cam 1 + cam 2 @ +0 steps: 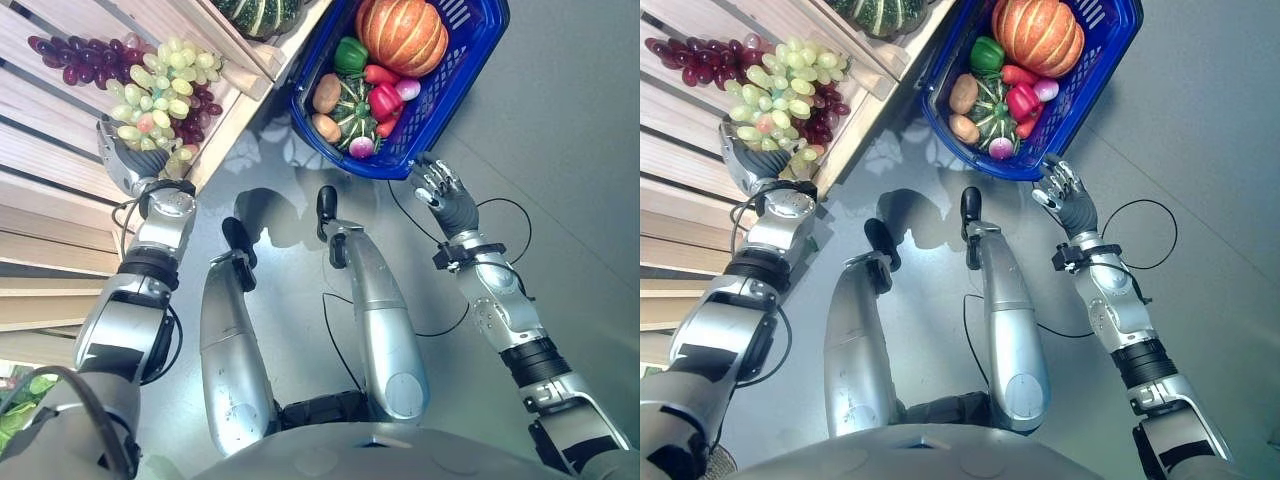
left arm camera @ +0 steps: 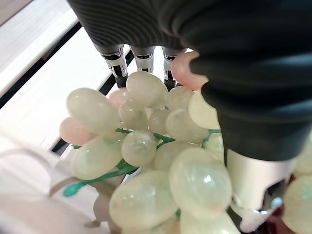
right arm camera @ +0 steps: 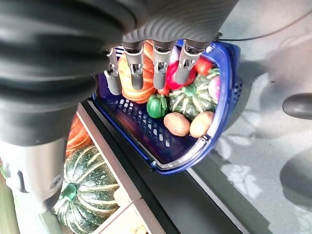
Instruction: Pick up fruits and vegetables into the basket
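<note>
Cataloguing the stock, we are finding a bunch of pale green plastic grapes [image 1: 160, 95] lying on the slatted pale wooden shelf [image 1: 40, 110], overlapping a bunch of dark purple grapes [image 1: 75, 55] beside it. Our left hand [image 1: 125, 160] is reaching into the green bunch from below; in the left wrist view its fingers [image 2: 139, 56] are running straight past the grapes [image 2: 146, 161], with the palm pressed close, so we are reading it as open against the fruit, and whether the thumb is pinching anything we cannot tell. We judge this placement as a set-up for lifting the bunch.

Our right hand [image 1: 440, 195] is hovering just beside the near rim of the blue plastic mesh basket [image 1: 470, 70] on the grey floor, fingers relaxed and holding nothing, seemingly waiting to steady it. The basket is already holding an orange ribbed pumpkin [image 1: 402, 35], a green pepper [image 1: 350, 55], a red pepper [image 1: 385, 100], a small striped green squash [image 1: 352, 108] and two brown potatoes [image 1: 326, 95].

The right wrist view is showing a large dark green striped squash [image 3: 83, 190] in a wooden crate next to the basket, which the eye views are cutting off at their top edge.
</note>
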### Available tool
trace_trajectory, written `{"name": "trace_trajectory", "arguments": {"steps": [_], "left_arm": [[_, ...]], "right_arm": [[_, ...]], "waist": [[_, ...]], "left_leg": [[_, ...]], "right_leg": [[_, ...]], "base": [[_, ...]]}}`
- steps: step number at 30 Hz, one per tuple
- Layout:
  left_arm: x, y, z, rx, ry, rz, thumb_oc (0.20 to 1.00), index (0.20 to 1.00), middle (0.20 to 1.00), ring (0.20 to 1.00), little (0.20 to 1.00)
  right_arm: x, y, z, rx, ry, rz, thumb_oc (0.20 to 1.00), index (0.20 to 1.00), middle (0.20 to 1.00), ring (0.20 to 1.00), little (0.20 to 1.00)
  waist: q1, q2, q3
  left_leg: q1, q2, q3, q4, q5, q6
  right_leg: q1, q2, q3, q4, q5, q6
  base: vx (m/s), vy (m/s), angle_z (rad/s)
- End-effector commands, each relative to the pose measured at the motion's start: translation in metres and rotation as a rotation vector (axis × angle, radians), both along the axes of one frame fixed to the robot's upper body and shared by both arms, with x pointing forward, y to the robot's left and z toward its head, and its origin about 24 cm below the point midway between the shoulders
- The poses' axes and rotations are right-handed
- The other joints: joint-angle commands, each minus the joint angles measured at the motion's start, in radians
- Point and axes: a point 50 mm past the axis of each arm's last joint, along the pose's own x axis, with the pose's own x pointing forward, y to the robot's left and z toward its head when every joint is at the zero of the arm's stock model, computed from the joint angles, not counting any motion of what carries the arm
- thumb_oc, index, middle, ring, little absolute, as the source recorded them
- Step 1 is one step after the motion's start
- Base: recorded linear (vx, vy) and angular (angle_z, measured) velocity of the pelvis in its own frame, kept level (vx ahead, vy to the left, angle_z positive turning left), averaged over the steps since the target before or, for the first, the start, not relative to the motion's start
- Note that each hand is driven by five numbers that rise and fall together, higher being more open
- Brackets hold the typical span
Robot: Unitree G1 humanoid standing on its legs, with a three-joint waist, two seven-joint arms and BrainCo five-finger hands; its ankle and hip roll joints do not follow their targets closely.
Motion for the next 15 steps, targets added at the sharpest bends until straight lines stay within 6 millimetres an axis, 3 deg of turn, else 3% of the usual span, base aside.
{"name": "trace_trajectory", "arguments": {"steps": [1, 4, 5, 6, 7, 15], "left_arm": [[-0.007, 0.025, 0.009, 0.063, 0.007, 0.078, 1.0, 1.0, 1.0, 1.0, 1.0], [-0.005, 0.027, 0.016, 0.051, 0.003, 0.073, 1.0, 1.0, 1.0, 1.0, 1.0], [-0.003, 0.027, 0.017, 0.035, 0.0, 0.062, 0.41, 0.41, 0.41, 0.41, 0.41], [-0.003, 0.028, 0.018, 0.025, -0.001, 0.06, 0.272, 0.272, 0.272, 0.272, 0.272], [-0.001, 0.027, 0.02, -0.007, -0.011, 0.046, 0.2, 0.2, 0.2, 0.2, 0.2], [0.003, 0.02, 0.011, -0.16, -0.031, -0.056, 0.2, 0.2, 0.2, 0.2, 0.2]], "right_arm": [[-0.005, -0.001, 0.014, 0.026, -0.054, 0.008, 1.0, 1.0, 1.0, 1.0, 1.0], [-0.003, -0.001, 0.015, 0.023, -0.056, 0.007, 1.0, 1.0, 1.0, 1.0, 1.0], [-0.003, -0.001, 0.016, 0.021, -0.057, 0.009, 1.0, 1.0, 1.0, 1.0, 1.0], [-0.003, -0.001, 0.016, 0.02, -0.058, 0.011, 1.0, 1.0, 1.0, 1.0, 1.0], [-0.003, 0.0, 0.017, 0.017, -0.061, 0.014, 1.0, 1.0, 1.0, 1.0, 1.0], [-0.002, 0.004, 0.022, 0.014, -0.078, 0.014, 1.0, 1.0, 1.0, 1.0, 1.0]], "waist": [[-0.005, -0.016, -0.046], [-0.009, -0.015, -0.046], [-0.01, -0.015, -0.046], [-0.01, -0.014, -0.046], [-0.011, -0.013, -0.046], [-0.016, -0.008, -0.046]], "left_leg": [[-0.038, 0.002, 0.056, -0.005, -0.02, 0.03], [-0.042, 0.001, 0.055, -0.005, -0.021, 0.028], [-0.043, 0.001, 0.054, -0.006, -0.021, 0.028], [-0.043, 0.001, 0.054, -0.007, -0.021, 0.028], [-0.044, -0.002, 0.053, -0.007, -0.022, 0.028], [-0.031, -0.002, 0.057, -0.017, -0.023, 0.028]], "right_leg": [[-0.013, 0.018, 0.014, 0.059, -0.081, 0.061], [-0.017, 0.02, 0.016, 0.058, -0.083, 0.059], [-0.018, 0.021, 0.016, 0.058, -0.083, 0.059], [-0.018, 0.021, 0.017, 0.058, -0.083, 0.059], [-0.019, 0.022, 0.018, 0.057, -0.084, 0.059], [-0.008, 0.025, 0.021, 0.045, -0.088, 0.057]], "base": [[0.0, 0.029, -0.04], [0.0, 0.015, -0.02], [0.01, 0.018, -0.04], [0.0, 0.0, 0.0], [0.0, 0.0, 0.0], [0.0, 0.0, 0.0]]}}
